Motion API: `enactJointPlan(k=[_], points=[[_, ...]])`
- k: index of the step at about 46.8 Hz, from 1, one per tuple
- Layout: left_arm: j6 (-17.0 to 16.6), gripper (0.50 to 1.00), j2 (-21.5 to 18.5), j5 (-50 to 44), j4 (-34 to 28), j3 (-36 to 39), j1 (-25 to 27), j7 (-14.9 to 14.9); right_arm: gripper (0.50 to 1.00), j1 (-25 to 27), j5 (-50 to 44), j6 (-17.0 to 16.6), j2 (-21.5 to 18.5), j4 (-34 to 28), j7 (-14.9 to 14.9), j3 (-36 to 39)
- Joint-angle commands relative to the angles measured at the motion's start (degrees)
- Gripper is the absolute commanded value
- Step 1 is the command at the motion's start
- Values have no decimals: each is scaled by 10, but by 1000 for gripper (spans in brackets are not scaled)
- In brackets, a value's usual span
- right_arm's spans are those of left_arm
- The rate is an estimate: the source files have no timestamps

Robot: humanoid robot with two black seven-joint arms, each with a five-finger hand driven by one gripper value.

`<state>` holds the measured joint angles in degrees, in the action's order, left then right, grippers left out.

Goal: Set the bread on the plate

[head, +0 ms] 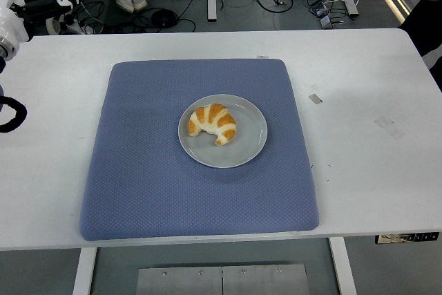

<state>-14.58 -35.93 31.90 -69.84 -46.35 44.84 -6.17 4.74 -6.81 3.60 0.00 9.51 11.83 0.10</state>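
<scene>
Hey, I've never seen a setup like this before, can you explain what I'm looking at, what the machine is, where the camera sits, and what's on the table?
This is a humanoid robot's view from a camera high on its own side, looking down over a white table. A blue mat covers the middle. On it sits a grey plate holding a croissant, the bread it had to place, so that job looks done. The robot's left hand, white and black with five fingers, is at the top left corner, holding nothing. Its right arm is out of view. A person's dark sleeve shows at the top right.

One head cam, high on robot's side, looks fwd/down over table (359, 157) (left and right ends cut off).
</scene>
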Motion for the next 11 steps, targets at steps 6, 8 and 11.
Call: enactJointPlan(k=[6, 8, 11], points=[[0, 840, 1, 0, 0, 0, -6, 0, 1000, -4, 0, 0, 0, -4, -1, 6], [0, 840, 1, 0, 0, 0, -6, 0, 1000, -5, 0, 0, 0, 0, -1, 1], [0, 840, 1, 0, 0, 0, -6, 0, 1000, 3, 0, -1, 0, 4, 0, 2]])
